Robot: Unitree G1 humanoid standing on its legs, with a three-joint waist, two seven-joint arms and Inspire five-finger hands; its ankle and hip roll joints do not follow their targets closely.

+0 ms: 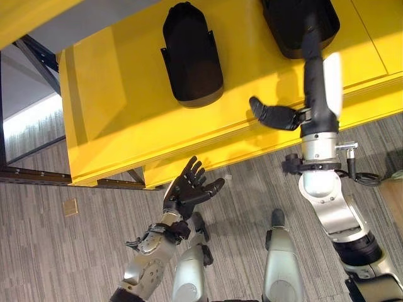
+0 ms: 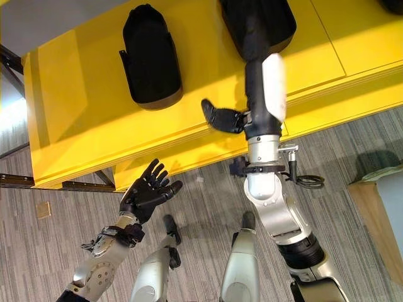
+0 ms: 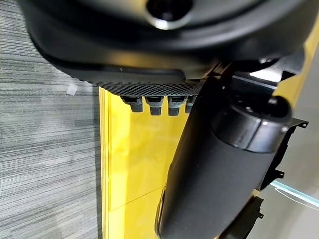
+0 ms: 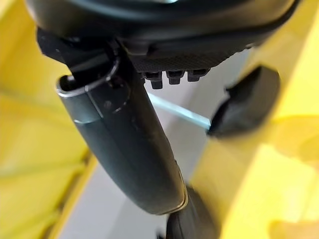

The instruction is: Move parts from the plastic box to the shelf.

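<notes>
The right hand (image 1: 313, 75) reaches over the yellow shelf (image 1: 126, 107), its thumb (image 1: 272, 114) standing out to the side above the shelf's front edge and its fingers extended up against a black part (image 1: 296, 22) at the far side of the shelf. Whether those fingers are gripping the part or merely lying against it cannot be told from the head views, and the right wrist view shows fingertips with nothing clearly between them. The left hand (image 1: 189, 187) hangs below the shelf's front edge, over the grey carpeted floor (image 1: 50, 251), palm up, fingers spread and relaxed, holding nothing. A second black part (image 1: 191, 53) lies flat on the shelf, well apart from the first and nearer the left hand.

Judging by this layout, the step in hand appears to be the placing of a part on the shelf, with one part already delivered. If the right hand is indeed setting down the far part, the next move calls for letting go cleanly and drawing the arm back without dragging the part toward the edge, then turning back to the plastic box for another part.
</notes>
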